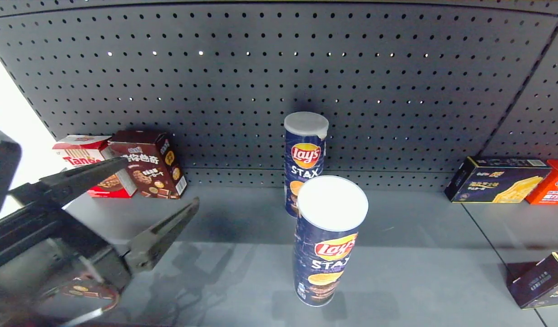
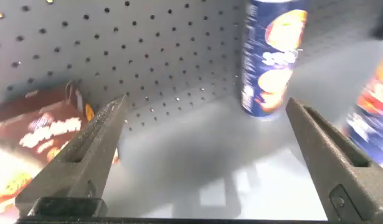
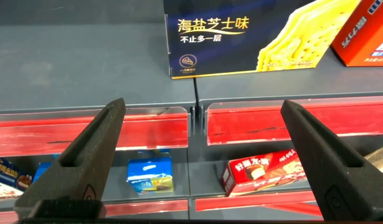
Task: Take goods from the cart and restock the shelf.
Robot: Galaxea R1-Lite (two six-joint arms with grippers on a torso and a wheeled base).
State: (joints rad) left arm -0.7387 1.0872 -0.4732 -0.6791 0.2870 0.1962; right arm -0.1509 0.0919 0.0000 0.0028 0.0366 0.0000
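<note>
Shelf restocking: holding left gripper empty, fingers spread wide, left of near chip can; possibly toppling it into far can if swinging right.

Two chip cans and five snack boxes stand on the shelf.

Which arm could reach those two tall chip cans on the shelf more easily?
Left, probably. The left claw hangs open over the shelf beside the front can, the back can beyond. The right claw, also open, faces the shelf's front edge near the dark blue box.
</note>
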